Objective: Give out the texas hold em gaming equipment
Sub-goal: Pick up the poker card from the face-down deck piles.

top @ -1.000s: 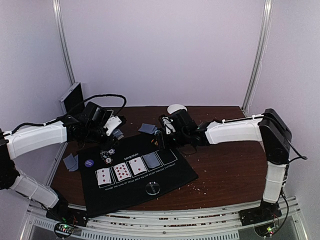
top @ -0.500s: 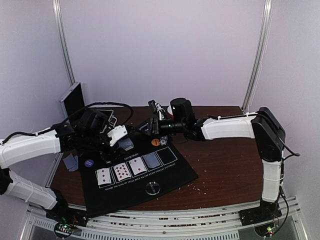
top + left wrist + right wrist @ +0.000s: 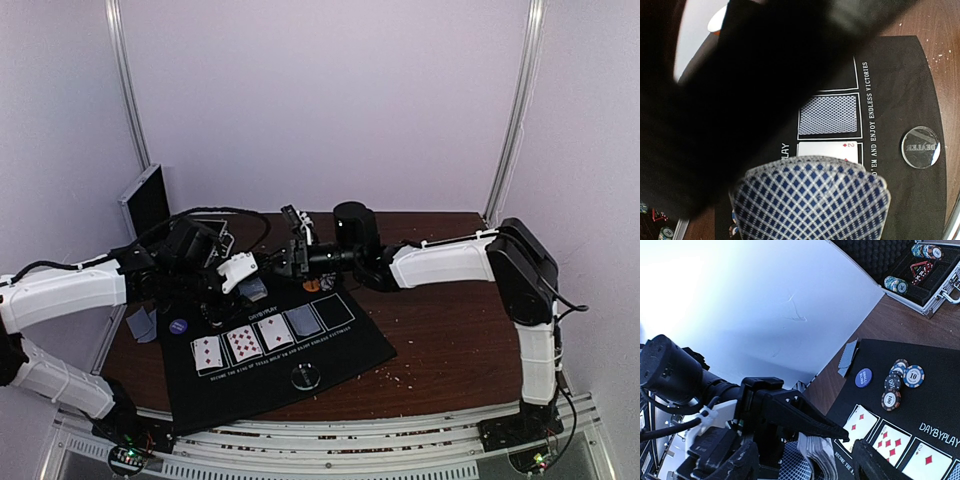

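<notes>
My left gripper [image 3: 240, 272] is shut on a deck of blue-checked playing cards [image 3: 810, 202], held above the far left part of the black five-box mat [image 3: 330, 350]. The deck also shows in the right wrist view [image 3: 815, 452], clamped under a left finger [image 3: 795, 412]. My right gripper [image 3: 283, 252] is open, one worn finger [image 3: 715, 460] on each side of the deck, touching nothing. The mat holds three red-pip cards [image 3: 242, 344], one face-down card [image 3: 301, 320] and an empty box. Striped chips [image 3: 900, 382], a purple disc [image 3: 864, 377] and a clear disc [image 3: 306, 377] lie on the mat.
An open metal case [image 3: 927, 270] with more chips stands at the far left of the table. Two face-down cards [image 3: 142, 323] lie off the mat's left edge. A white bowl with an orange base [image 3: 716, 22] sits behind the mat. The enclosure walls stand close around.
My right arm has risen higher and swung left until its open gripper meets the deck. My left gripper has shifted slightly right and forward with the deck.
</notes>
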